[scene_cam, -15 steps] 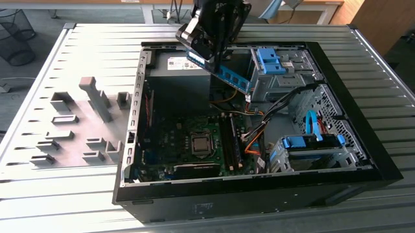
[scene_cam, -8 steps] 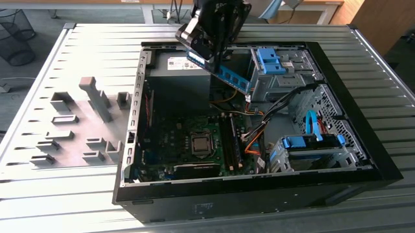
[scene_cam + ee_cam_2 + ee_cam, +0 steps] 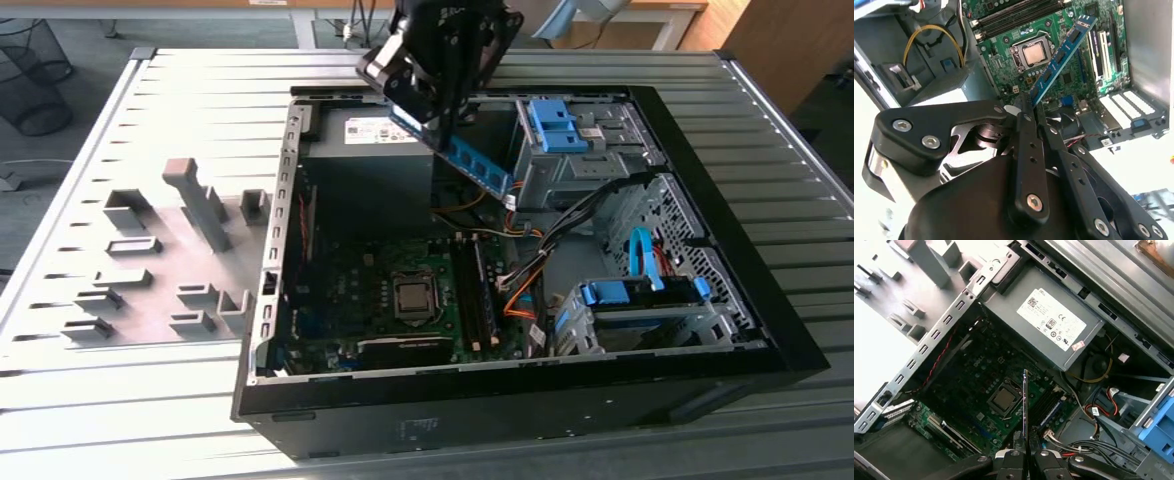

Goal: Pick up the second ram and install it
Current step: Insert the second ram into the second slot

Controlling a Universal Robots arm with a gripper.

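My gripper (image 3: 430, 125) hangs above the open computer case (image 3: 286, 300), near its back, and is shut near the middle of the second ram (image 3: 481, 168). The ram is a thin blue-green stick with black chips, slanting down toward the exterior view's right over the case's inside. In the second wrist view the ram (image 3: 1061, 55) sticks out from the gripper (image 3: 1030, 105) over the green motherboard (image 3: 1074, 80). In the first wrist view it shows edge-on (image 3: 1025, 405) between the fingertips (image 3: 1014, 456), above the black memory slots (image 3: 1046, 407). The memory slots (image 3: 470, 290) lie beside the processor socket (image 3: 414, 297).
Grey holder blocks (image 3: 187, 250) stand on the slatted metal table (image 3: 174, 400) at the exterior view's left of the case. Inside the case are the power supply (image 3: 1051, 322), blue drive brackets (image 3: 641, 292) and orange and black cables (image 3: 527, 290). A wire bin (image 3: 30, 75) stands on the floor.
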